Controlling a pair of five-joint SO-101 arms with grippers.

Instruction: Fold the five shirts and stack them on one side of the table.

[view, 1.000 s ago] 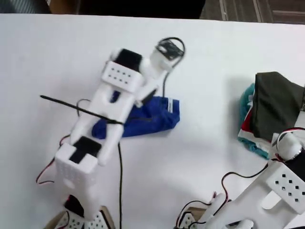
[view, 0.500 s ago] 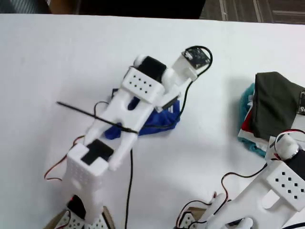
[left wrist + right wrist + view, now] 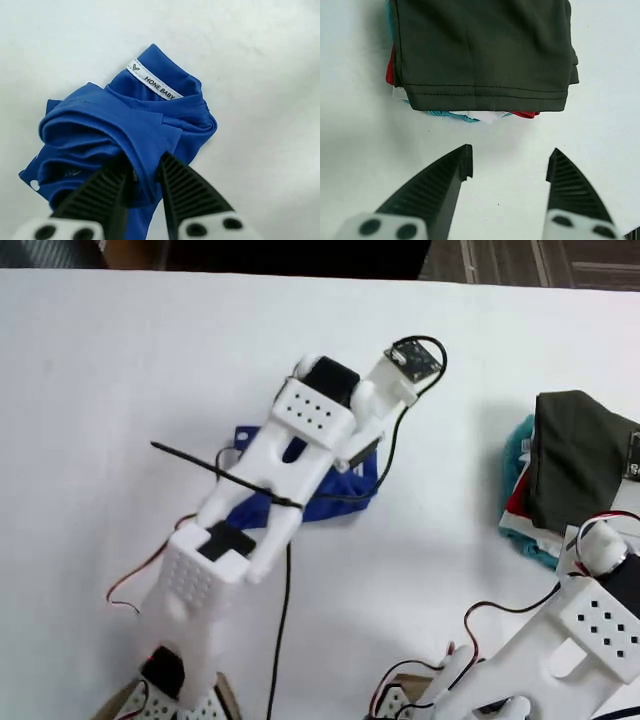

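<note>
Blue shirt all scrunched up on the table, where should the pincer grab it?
Grab the thick rolled fold in the middle of the blue shirt, coming down from above. It lies bunched on the table, so that raised ridge looks easiest to pinch. The left pincer is shut on it there.

Looks like a robotics lab: plain white tabletop (image 3: 100, 360), two white plastic arms (image 3: 250, 500) trailing loose wires (image 3: 283, 610) (dark floor (image 3: 520, 260) beyond).

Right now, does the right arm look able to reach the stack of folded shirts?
Probably yes. The right hand is open and faces the near edge of the stack, with just a strip of table between them and nothing lying in the way.
</note>
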